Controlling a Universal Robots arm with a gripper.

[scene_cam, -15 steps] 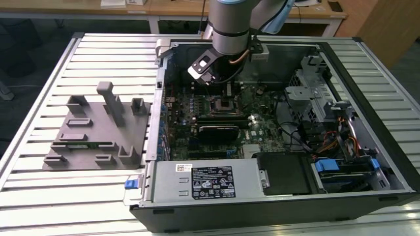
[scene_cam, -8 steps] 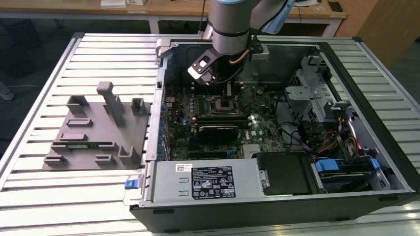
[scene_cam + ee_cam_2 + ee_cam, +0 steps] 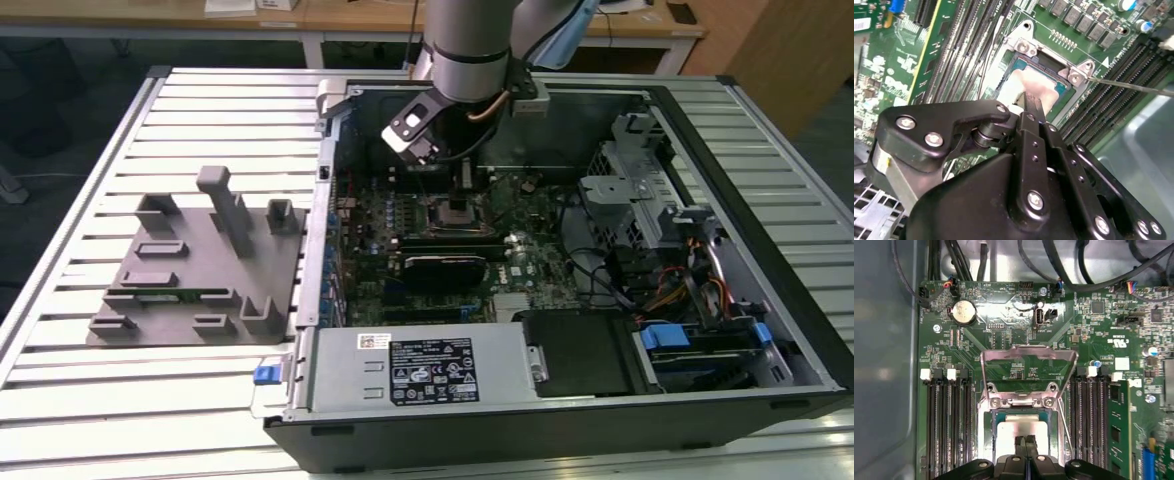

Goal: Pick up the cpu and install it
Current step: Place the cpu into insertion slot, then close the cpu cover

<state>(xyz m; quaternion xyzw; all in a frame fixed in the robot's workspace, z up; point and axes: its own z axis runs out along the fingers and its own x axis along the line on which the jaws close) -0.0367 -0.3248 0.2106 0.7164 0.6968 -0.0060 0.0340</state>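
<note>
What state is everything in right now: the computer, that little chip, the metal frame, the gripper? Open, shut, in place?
computer case: open, insides showing.
metal frame: standing up, open.
cpu: lying flat in the socket, uncovered.
gripper: shut, tips at the cpu's middle.
</note>
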